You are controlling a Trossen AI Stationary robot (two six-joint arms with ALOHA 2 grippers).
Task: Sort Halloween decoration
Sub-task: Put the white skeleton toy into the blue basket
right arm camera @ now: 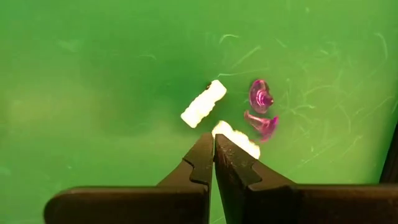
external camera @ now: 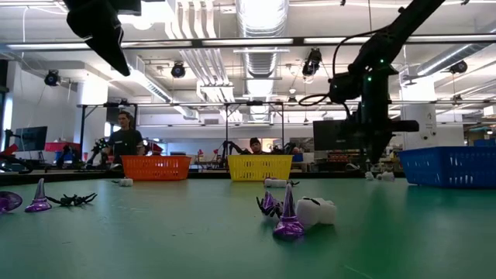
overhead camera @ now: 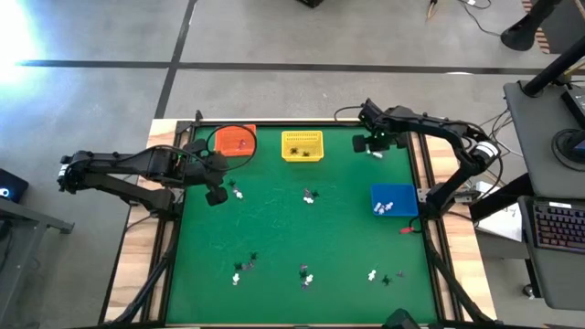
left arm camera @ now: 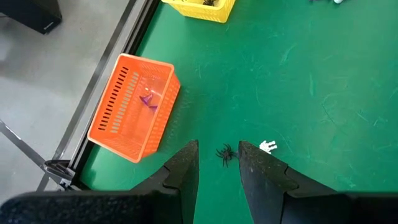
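Observation:
Small white, black and purple Halloween decoration pieces lie scattered on the green mat (overhead camera: 292,256). My right gripper (right arm camera: 214,142) is shut and points down at the far right of the mat (overhead camera: 375,144). Just past its tips lie two white pieces (right arm camera: 203,112) (right arm camera: 242,142) and two purple hats (right arm camera: 261,96) (right arm camera: 262,124). My left gripper (left arm camera: 217,158) hangs open high over the mat's left side (overhead camera: 217,190). Far below, a black spider (left arm camera: 225,154) shows between its fingers, with a white piece (left arm camera: 268,147) beside it. My right gripper points down with its fingers shut. One white piece (right arm camera: 231,134) shows right at their tips, half hidden behind one finger. I cannot tell whether the tips touch it.
Along the far edge stand an orange basket (overhead camera: 236,142) holding a purple piece (left arm camera: 147,99) and a yellow basket (overhead camera: 303,145). A blue basket (overhead camera: 394,201) with white pieces stands at the right edge. More trinkets lie mid-mat (overhead camera: 310,196) and near the front (external camera: 288,213). People stand in the room behind (external camera: 124,139).

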